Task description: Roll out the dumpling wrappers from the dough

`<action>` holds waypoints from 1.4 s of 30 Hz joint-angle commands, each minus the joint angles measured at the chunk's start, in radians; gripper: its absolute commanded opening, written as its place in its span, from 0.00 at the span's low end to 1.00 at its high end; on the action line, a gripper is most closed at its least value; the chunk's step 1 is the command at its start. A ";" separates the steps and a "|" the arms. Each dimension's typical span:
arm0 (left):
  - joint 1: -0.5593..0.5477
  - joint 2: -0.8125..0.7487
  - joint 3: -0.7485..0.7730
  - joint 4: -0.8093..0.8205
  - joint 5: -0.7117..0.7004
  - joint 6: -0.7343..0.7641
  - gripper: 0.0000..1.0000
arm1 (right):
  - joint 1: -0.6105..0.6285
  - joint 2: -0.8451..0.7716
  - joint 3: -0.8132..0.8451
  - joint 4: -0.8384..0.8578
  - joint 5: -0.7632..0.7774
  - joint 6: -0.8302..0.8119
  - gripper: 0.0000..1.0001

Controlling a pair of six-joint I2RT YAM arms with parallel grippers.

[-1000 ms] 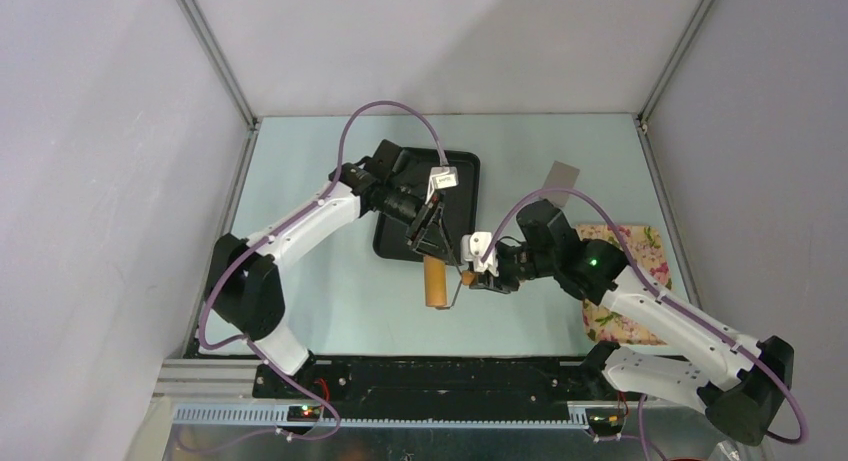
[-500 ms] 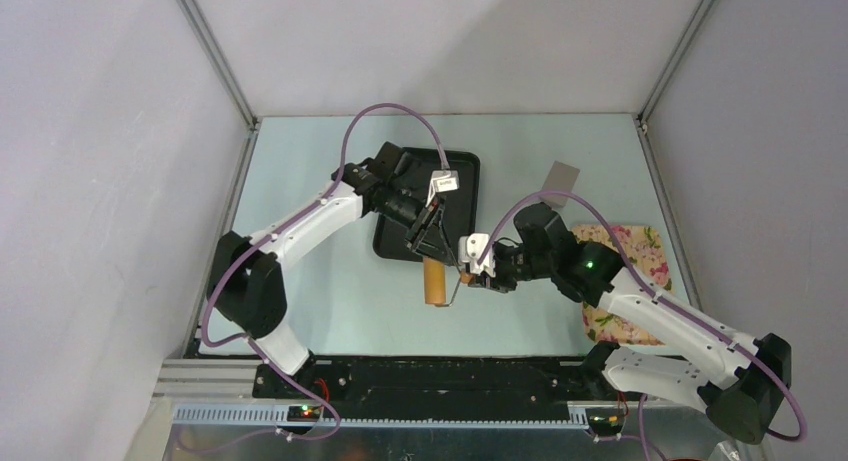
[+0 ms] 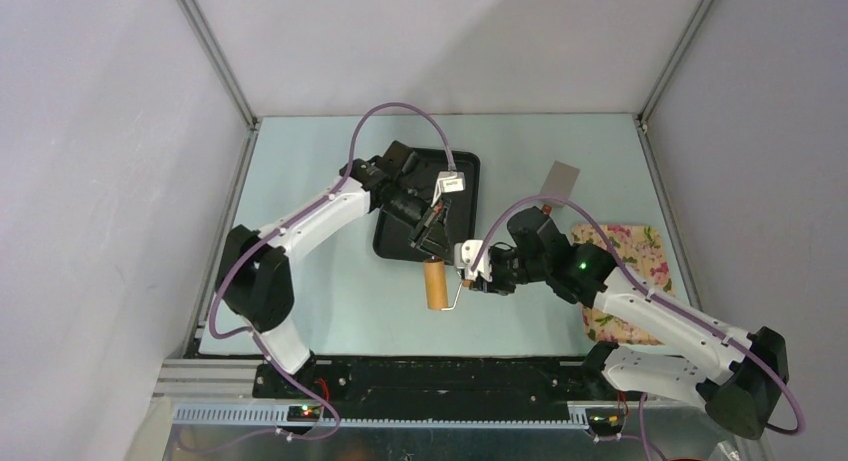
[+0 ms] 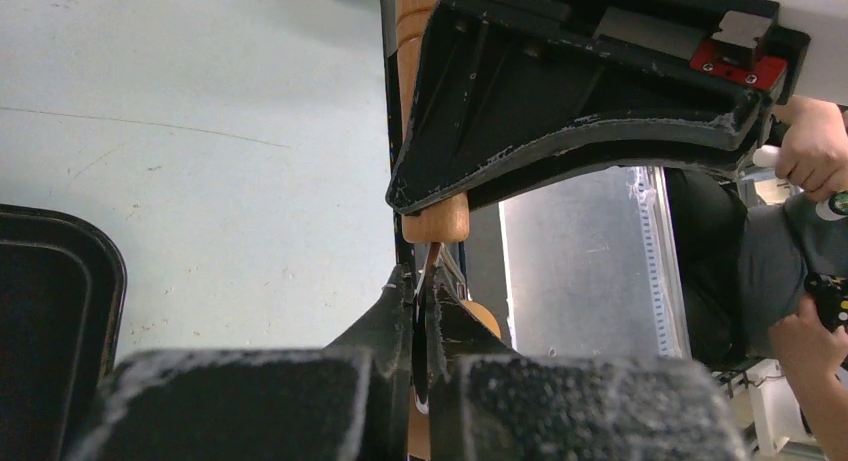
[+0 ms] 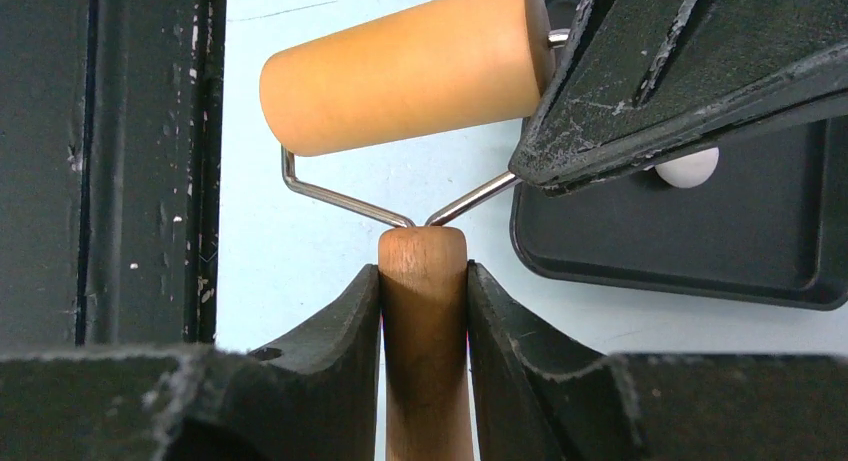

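Observation:
A wooden roller (image 3: 436,284) with a wire frame is held up above the table just in front of the black tray (image 3: 462,171). My right gripper (image 3: 466,279) is shut on its wooden handle (image 5: 425,311), with the drum (image 5: 405,66) ahead of it. My left gripper (image 3: 431,245) is at the drum's far end, its jaws pinched on the thin wire frame (image 4: 432,256). The dough (image 5: 688,168), a small white lump, sits in the tray (image 5: 740,241) and is partly hidden behind the left gripper's finger (image 5: 640,101). It is hidden in the top view.
A floral cloth (image 3: 625,281) lies at the right under my right arm. A grey card (image 3: 562,176) lies behind it. The table's front rail (image 3: 420,376) runs along the near edge.
My right gripper has barely moved. My left wrist has turned slightly at the roller's far end. The roller has barely moved.

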 commanded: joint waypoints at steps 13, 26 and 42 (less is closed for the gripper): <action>-0.014 -0.052 0.034 -0.030 -0.072 0.033 0.00 | -0.047 0.007 0.028 0.242 0.116 0.100 0.08; -0.014 -0.149 0.025 -0.030 -0.118 0.048 0.00 | -0.181 0.067 0.106 0.206 -0.080 0.236 0.39; -0.014 -0.211 0.028 -0.029 -0.126 0.062 0.00 | -0.329 0.170 0.159 0.087 -0.379 0.210 0.72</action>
